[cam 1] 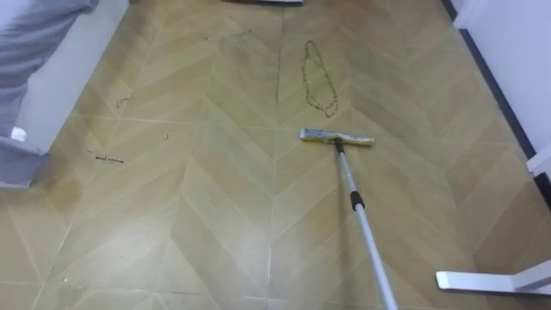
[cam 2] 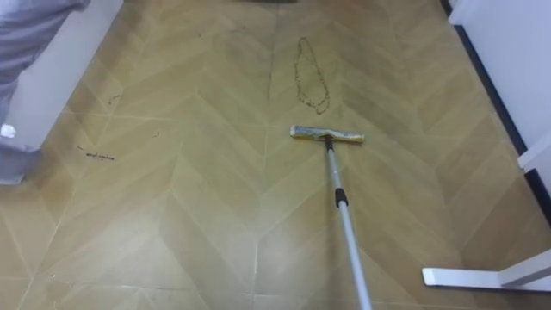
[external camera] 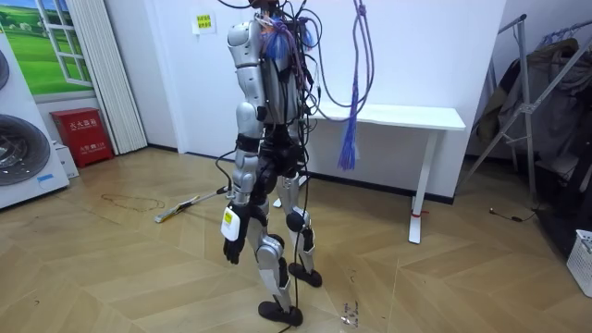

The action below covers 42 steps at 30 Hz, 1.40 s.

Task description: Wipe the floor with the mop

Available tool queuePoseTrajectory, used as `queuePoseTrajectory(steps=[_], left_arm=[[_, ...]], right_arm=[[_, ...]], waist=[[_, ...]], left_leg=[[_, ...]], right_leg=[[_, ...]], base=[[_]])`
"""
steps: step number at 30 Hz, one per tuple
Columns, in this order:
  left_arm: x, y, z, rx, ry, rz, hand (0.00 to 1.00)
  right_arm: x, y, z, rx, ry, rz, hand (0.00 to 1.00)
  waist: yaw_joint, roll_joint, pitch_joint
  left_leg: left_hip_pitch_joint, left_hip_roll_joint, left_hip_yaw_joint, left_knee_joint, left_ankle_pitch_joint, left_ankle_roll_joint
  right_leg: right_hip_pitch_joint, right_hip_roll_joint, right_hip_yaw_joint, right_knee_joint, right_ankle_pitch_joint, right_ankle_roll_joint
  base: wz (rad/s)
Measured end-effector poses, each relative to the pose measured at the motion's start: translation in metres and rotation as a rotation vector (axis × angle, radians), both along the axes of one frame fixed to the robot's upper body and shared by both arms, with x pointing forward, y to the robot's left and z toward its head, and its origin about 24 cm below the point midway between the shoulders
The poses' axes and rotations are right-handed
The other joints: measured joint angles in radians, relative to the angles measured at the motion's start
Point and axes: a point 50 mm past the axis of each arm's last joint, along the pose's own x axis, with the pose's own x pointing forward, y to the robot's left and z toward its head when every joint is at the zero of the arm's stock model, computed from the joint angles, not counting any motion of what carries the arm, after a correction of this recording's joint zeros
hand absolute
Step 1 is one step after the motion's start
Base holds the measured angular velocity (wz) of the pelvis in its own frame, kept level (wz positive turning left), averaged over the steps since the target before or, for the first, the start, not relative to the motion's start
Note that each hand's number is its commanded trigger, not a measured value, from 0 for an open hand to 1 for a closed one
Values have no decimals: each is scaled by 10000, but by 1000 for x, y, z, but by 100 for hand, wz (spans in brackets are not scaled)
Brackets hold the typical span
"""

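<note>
While the left hand hung slack beside the thigh with nothing in it, small dark specks were seen on the floor at far left. Further right a looped dark scrawl lay unwiped, with the mop head set flat just short of it. Its handle ran out at lower right, so the right hand's hold could not be told. A stroke at the scrawl was judged in hand. A forward push was called for next, kept clear of the table foot.

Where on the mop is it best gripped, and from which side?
Probably the silver pole, nearer the robot than the black collar, from the right: the pole slants back toward the robot's right while the head rests flat on the floor.
</note>
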Motion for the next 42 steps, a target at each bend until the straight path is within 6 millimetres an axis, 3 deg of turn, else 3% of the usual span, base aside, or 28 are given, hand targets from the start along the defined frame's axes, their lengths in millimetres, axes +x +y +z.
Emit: queuePoseTrajectory(steps=[3,11,17,23,27,30,33,34,35,36,37,39,41,42], left_arm=[[3,1,0,77,-49,34,0],[16,2,1,280,-489,-56,0],[46,2,4,337,-1415,-347,0],[76,-1,8,119,-2259,488,0],[92,1,12,215,-2656,489,0],[94,5,14,320,-2614,631,0],[95,9,14,408,-2372,656,0],[95,10,15,415,-2237,615,0],[92,10,14,414,-2066,595,0],[82,9,11,298,-1726,746,0],[77,9,10,188,-1514,953,0],[76,10,10,99,-1458,1029,0],[79,9,10,-33,-1548,998,0],[81,8,10,-182,-1613,938,0]], right_arm=[[0,0,0,0,-2,-24,100],[6,2,0,-135,-285,-4,100],[17,0,2,-286,-621,-260,100],[38,0,5,-289,-1107,-798,100],[57,-4,11,-307,-1609,-988,100],[65,-10,14,-418,-1714,-1177,100],[74,-17,18,-548,-1616,-1414,100],[79,-19,20,-501,-1512,-1517,100],[80,-20,21,-524,-1436,-1546,100],[81,-26,23,-505,-1282,-1528,100],[86,-31,26,-374,-1276,-1493,100],[95,-33,30,-102,-1366,-1542,100],[101,-33,32,139,-1433,-1624,100],[102,-34,33,236,-1487,-1738,100]], waist=[[-9,21,20],[-16,-64,-36],[-43,-15,30],[-23,150,197],[-15,192,374],[300,235,415],[597,264,415],[694,294,404],[839,301,399],[1129,302,356],[1360,370,318],[1461,369,319],[1502,296,335],[1498,237,335]], left_leg=[[-33,-2,-62,5,0,0],[-775,-12,-159,203,6,7],[-2109,5,-415,797,15,18],[-3843,8,-712,1708,50,72],[-5368,-26,-930,3179,15,34],[-6636,-23,-1292,4965,-322,-179],[-7804,37,-1446,6573,-354,-310],[-8336,130,-1455,7586,-113,-526],[-8597,191,-1457,8385,58,-548],[-9011,201,-1457,9957,552,-561],[-9302,183,-1456,10910,1159,-548],[-9565,171,-1468,11131,1718,-610],[-9331,149,-1412,10369,1178,-494],[-8947,87,-1288,9122,384,-564]], right_leg=[[-69,-2,-16,1,0,0],[-708,-23,-59,166,4,-6],[-1839,-50,-406,556,31,-46],[-3431,-119,-575,1428,-40,-149],[-4907,-388,-731,3195,-585,-344],[-6047,-373,-412,4931,-1365,-524],[-7058,-468,-390,6524,-2176,-945],[-7323,-465,-406,7088,-2484,-1061],[-7357,-464,-392,7394,-2596,-1145],[-7485,-492,-383,7870,-2744,-1332],[-7542,-474,-385,8123,-2771,-1360],[-7637,-455,-330,8257,-2815,-1365],[-7746,-469,-185,8231,-2860,-1294],[-7882,-491,-74,8191,-2874,-1264]], base=[[0],[2],[13],[12],[18],[15],[31],[17],[-27],[-55],[-51],[-16],[4],[30]])
